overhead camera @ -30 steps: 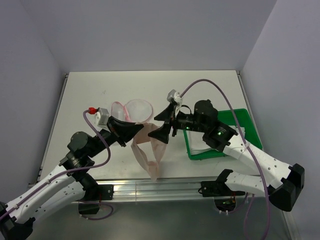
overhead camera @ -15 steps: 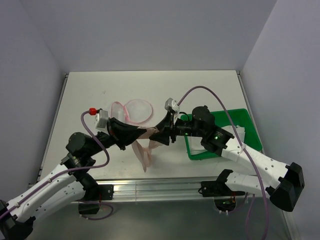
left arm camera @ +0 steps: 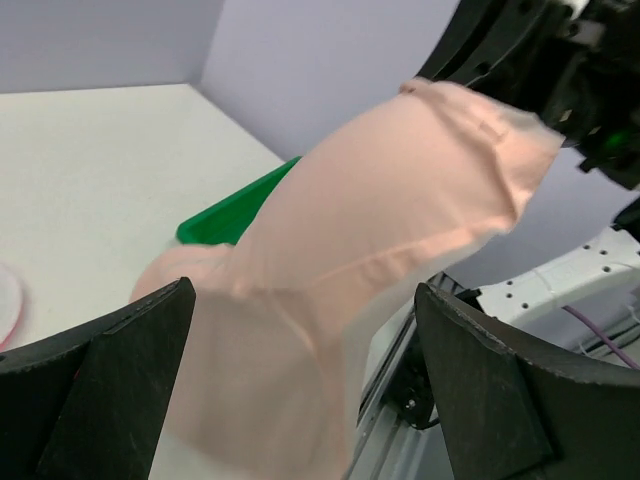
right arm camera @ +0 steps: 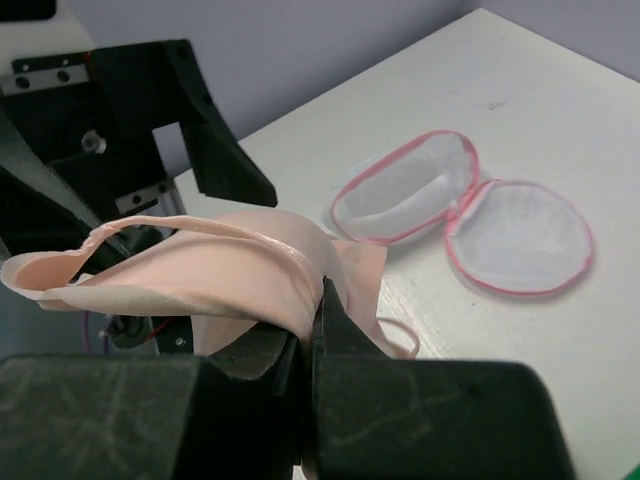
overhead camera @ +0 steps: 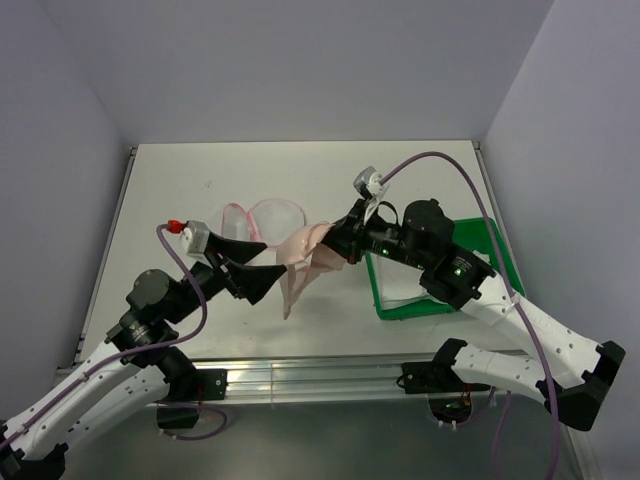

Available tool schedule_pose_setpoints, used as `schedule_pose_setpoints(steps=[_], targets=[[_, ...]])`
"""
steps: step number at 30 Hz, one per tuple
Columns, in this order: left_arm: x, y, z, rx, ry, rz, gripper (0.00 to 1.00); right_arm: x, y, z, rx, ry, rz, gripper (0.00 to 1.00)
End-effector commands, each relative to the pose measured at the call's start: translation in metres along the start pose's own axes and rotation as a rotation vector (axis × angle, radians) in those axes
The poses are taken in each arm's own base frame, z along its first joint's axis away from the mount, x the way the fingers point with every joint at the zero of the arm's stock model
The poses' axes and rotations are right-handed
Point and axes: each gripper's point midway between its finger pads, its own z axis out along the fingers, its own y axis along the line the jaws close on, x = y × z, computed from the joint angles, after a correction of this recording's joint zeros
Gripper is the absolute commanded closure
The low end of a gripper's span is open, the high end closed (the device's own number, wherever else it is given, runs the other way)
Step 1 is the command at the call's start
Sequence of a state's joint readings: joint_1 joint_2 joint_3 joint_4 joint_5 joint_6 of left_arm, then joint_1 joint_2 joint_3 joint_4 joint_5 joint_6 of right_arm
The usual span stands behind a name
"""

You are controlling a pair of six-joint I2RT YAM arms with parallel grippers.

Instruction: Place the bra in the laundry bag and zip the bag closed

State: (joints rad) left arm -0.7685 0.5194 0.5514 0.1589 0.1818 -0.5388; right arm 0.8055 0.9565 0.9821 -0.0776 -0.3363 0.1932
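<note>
The pale peach bra (overhead camera: 303, 262) hangs above the table's front middle, with my right gripper (overhead camera: 338, 245) shut on its upper edge. In the right wrist view the band of the bra (right arm camera: 200, 270) is pinched between the shut jaws of that gripper (right arm camera: 315, 300). My left gripper (overhead camera: 268, 260) stands open just left of the hanging bra, its fingers apart and holding nothing. In the left wrist view the bra (left arm camera: 370, 230) drapes in front of the wide-open left gripper (left arm camera: 303, 300). The laundry bag (overhead camera: 278, 218) lies open behind it, its two pink-rimmed mesh halves (right arm camera: 465, 210) flat on the table.
A green tray (overhead camera: 490, 225) sits at the right under my right arm, and its corner (left arm camera: 235, 210) shows in the left wrist view. The table's metal front rail (overhead camera: 300, 375) runs below the bra.
My right gripper shut on the bra and my left gripper let go and opened. The right arm lifted the bra up and back; the left gripper drew away to the left.
</note>
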Motion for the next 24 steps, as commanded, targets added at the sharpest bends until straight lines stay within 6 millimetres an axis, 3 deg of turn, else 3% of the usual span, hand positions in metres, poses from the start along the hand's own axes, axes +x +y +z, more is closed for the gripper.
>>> schedule_pose_setpoints(steps=[1, 2, 7, 11, 13, 20, 24], targets=[[-0.002, 0.018, -0.008, -0.114, -0.011, -0.007, 0.01, 0.006, -0.019, -0.002, 0.126, 0.075, 0.012, 1.0], [0.0, 0.02, -0.009, -0.118, -0.005, -0.004, 0.01, -0.003, -0.022, -0.002, 0.15, 0.069, 0.015, 1.0], [0.02, 0.03, 0.001, -0.147, 0.064, -0.019, 0.01, -0.002, -0.022, 0.001, 0.164, 0.117, 0.048, 1.0], [0.031, 0.023, 0.013, -0.1, 0.082, -0.041, 0.01, -0.001, -0.03, 0.001, 0.214, 0.121, 0.07, 1.0], [0.043, 0.026, 0.017, -0.128, 0.119, -0.038, 0.01, -0.001, -0.028, 0.002, 0.205, 0.122, 0.075, 1.0], [0.057, 0.037, 0.032, -0.231, 0.147, 0.001, 0.01, -0.006, -0.027, 0.003, 0.212, 0.098, 0.088, 1.0], [0.062, 0.051, 0.037, -0.316, 0.152, 0.025, 0.12, -0.006, -0.024, 0.0, 0.209, 0.101, 0.088, 1.0]])
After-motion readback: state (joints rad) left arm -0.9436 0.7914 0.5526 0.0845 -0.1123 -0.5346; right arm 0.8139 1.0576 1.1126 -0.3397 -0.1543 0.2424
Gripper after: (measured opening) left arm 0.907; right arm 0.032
